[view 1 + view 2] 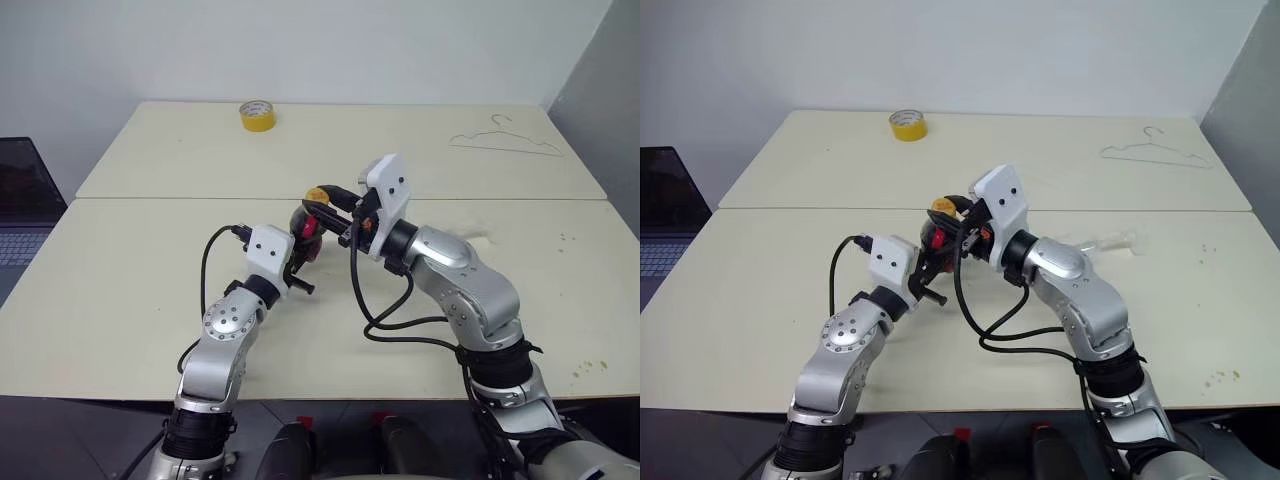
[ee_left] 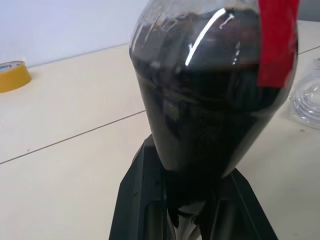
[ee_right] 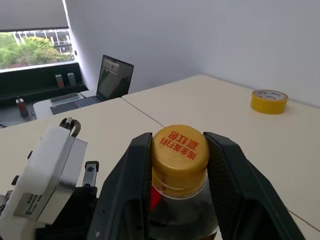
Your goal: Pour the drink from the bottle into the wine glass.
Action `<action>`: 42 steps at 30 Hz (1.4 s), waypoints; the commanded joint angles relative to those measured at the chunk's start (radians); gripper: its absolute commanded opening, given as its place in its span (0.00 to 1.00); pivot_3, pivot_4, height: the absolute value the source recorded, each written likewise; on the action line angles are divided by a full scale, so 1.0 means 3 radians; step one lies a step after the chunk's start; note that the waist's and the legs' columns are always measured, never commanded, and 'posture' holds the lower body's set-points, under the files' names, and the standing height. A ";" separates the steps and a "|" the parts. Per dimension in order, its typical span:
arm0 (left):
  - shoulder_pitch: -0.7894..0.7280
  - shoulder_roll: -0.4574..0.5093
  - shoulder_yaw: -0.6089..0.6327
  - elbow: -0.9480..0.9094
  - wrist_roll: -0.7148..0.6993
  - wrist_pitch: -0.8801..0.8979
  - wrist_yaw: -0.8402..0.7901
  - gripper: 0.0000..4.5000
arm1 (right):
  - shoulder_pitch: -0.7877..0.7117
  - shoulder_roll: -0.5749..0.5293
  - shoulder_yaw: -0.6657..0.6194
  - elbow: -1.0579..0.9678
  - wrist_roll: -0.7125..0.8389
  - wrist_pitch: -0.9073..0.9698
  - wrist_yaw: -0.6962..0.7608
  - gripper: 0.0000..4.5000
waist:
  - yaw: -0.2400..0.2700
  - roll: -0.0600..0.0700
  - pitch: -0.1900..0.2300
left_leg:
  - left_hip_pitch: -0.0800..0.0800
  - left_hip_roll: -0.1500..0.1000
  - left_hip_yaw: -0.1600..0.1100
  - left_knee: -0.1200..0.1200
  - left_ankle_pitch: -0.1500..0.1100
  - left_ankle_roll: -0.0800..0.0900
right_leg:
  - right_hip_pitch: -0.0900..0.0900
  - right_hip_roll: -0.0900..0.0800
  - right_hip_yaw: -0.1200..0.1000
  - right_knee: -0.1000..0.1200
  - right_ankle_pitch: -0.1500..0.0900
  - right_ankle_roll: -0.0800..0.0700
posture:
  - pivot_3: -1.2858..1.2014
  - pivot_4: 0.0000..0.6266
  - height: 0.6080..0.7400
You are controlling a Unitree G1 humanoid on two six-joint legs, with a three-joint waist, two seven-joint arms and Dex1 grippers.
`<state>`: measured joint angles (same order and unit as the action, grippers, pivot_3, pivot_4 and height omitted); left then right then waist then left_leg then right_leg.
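Bottle body clamped by left gripper; yellow cap pinched by right gripper; cap to be unscrewed with bottle kept upright.

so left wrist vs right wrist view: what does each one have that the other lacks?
Left wrist: the bottle's dark drink-filled body and red label between the left gripper's fingers, plus the clear wine glass lying at the edge.
Right wrist: the yellow cap between the right gripper's fingers, a laptop beyond the table, and the left arm's white wrist housing.
Both: the bottle, the yellow tape roll, the cream table.
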<state>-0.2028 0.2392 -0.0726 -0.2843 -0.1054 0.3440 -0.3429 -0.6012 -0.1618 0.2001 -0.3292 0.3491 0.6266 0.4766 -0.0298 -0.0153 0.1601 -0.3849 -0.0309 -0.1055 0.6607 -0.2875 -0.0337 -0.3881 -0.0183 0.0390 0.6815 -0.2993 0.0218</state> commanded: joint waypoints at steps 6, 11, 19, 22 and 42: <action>-0.0179 0.0326 0.0242 -0.0250 -0.0817 0.0626 -0.0639 0.08 | 0.0019 -0.0410 -0.0194 -0.0400 0.0452 -0.0552 0.0931 0.27 | -0.0003 0.0000 0.0000 | 0.0000 0.0000 0.0000 0.0000 -0.0001 0.0001 | 0.0001 0.0000 -0.0001 0.0000 0.0000 0.0000 | 0.52 0.24 1.00; -0.0301 0.0584 0.0364 -0.0212 -0.1255 0.1019 -0.0929 0.08 | -0.0073 -0.0505 -0.0285 -0.0420 0.0804 -0.0401 0.1148 0.27 | -0.0011 0.0000 0.0000 | 0.0002 0.0002 0.0000 -0.0001 -0.0001 0.0002 | 0.0002 0.0002 -0.0001 0.0001 0.0000 0.0000 | 0.52 0.24 1.00; -0.0381 0.0655 0.0453 -0.0212 -0.1574 0.1286 -0.0915 0.08 | -0.0006 -0.0588 -0.0210 -0.0431 0.0830 -0.0445 0.1252 0.27 | -0.0003 0.0000 0.0000 | 0.0001 0.0002 -0.0001 0.0000 -0.0001 0.0001 | 0.0002 0.0001 -0.0001 0.0000 0.0000 0.0000 | 0.52 0.24 1.00; -0.0350 0.0648 0.0431 -0.0262 -0.1613 0.1311 -0.0903 0.08 | 0.0012 -0.0583 -0.0211 -0.0433 0.0825 -0.0455 0.1231 0.27 | -0.0001 0.0000 0.0000 | 0.0001 0.0001 -0.0001 0.0001 0.0000 0.0000 | 0.0002 0.0001 0.0000 -0.0001 0.0000 0.0000 | 0.52 0.24 1.00; -0.0231 0.0557 0.0320 -0.0399 -0.1595 0.1209 -0.0712 0.08 | 0.0085 -0.0439 -0.0548 -0.0546 0.1485 0.0162 0.0463 0.27 | 0.0006 0.0002 0.0001 | 0.0001 0.0000 -0.0001 0.0000 -0.0001 0.0001 | 0.0001 -0.0001 0.0001 -0.0001 0.0000 0.0000 | 0.52 0.24 1.00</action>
<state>-0.2683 0.4143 0.0228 -0.3517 -0.5902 0.7483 -0.5686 -0.5846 -0.2802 0.0279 -0.4455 0.8300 0.7101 0.6130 -0.0280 -0.0146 0.1605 -0.3847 -0.0308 -0.1057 0.6609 -0.2876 -0.0334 -0.3878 -0.0184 0.0393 0.6811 -0.2994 0.0218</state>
